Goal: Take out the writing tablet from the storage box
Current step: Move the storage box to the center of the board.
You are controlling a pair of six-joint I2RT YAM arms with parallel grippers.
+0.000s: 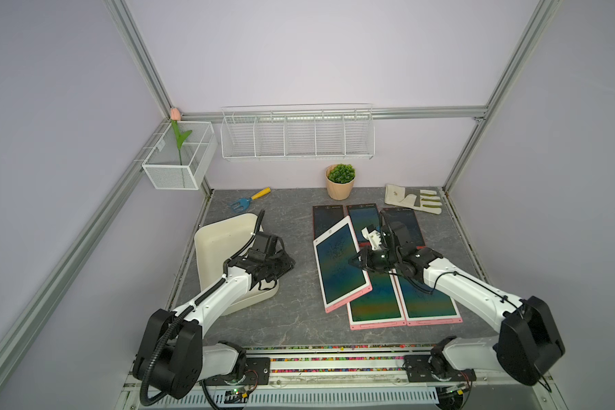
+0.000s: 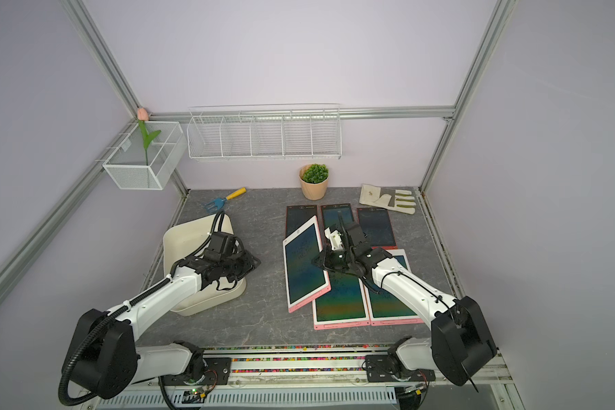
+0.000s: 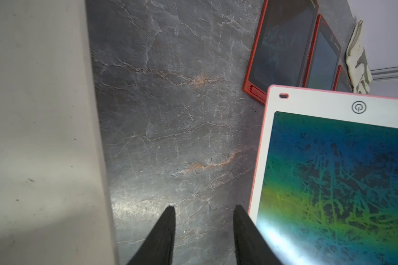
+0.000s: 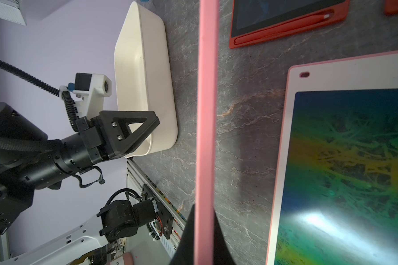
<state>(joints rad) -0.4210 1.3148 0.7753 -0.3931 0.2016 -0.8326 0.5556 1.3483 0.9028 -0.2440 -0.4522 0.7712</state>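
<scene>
The right end effector (image 1: 355,262) reached inward, clamped on the tilted pink writing tablet (image 1: 339,264); the left end effector (image 3: 203,212), fingers apart, hung beside the storage box (image 1: 221,238).

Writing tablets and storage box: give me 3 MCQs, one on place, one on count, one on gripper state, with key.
1. Where does the storage box stand?
A. On the tabletop, under the left arm
B. Inside the wire rack
C. Beside the glove

2. How many red-framed writing tablets lie in the far row?
A. One
B. Three
C. Five

3. What is the right gripper doing?
A. Hanging open over the plant pot
B. Shut on the edge of a pink-framed writing tablet
C. Resting inside the box

Key:
1 A: in both top views the cream box sits on the grey tabletop with the left arm over it.
2 B: three red frames show side by side.
3 B: the right wrist view shows the fingers clamped on the tablet's pink edge; the tablet is tilted, overlapping the others.
</scene>
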